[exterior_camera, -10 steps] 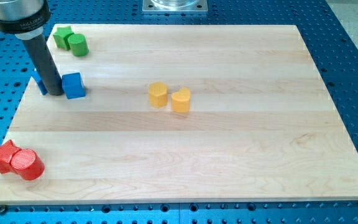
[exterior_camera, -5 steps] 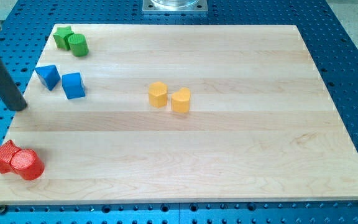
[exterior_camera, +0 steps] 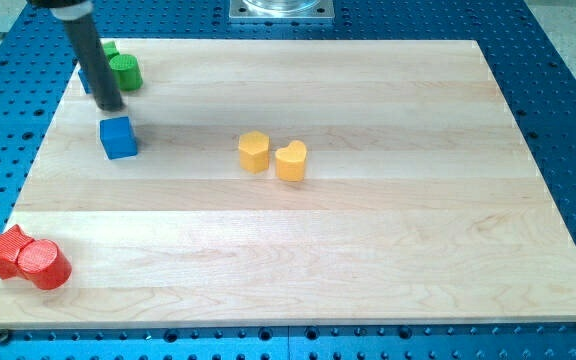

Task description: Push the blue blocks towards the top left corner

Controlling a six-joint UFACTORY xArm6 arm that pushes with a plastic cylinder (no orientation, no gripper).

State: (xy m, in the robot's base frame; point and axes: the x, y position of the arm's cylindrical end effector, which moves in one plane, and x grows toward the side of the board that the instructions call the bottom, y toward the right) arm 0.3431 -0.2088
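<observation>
A blue cube (exterior_camera: 118,137) lies on the wooden board (exterior_camera: 368,250) at the view's left. My tip (exterior_camera: 111,107) rests just behind it, a small gap apart. A second blue block (exterior_camera: 84,80) shows only as a sliver at the rod's left edge, near the top left corner; the rod hides most of it, so I cannot tell if the rod touches it.
A green cylinder (exterior_camera: 126,71) and another green block (exterior_camera: 112,48), partly behind the rod, sit at the top left corner. A yellow hexagonal block and a yellow heart (exterior_camera: 291,160) lie mid-board. A red star (exterior_camera: 6,250) and a red cylinder (exterior_camera: 45,265) sit at the bottom left.
My tip swung out past the board's left edge, then up and right to a spot behind the blue cube. The second blue block has moved up towards the green blocks. The blue cube stayed put.
</observation>
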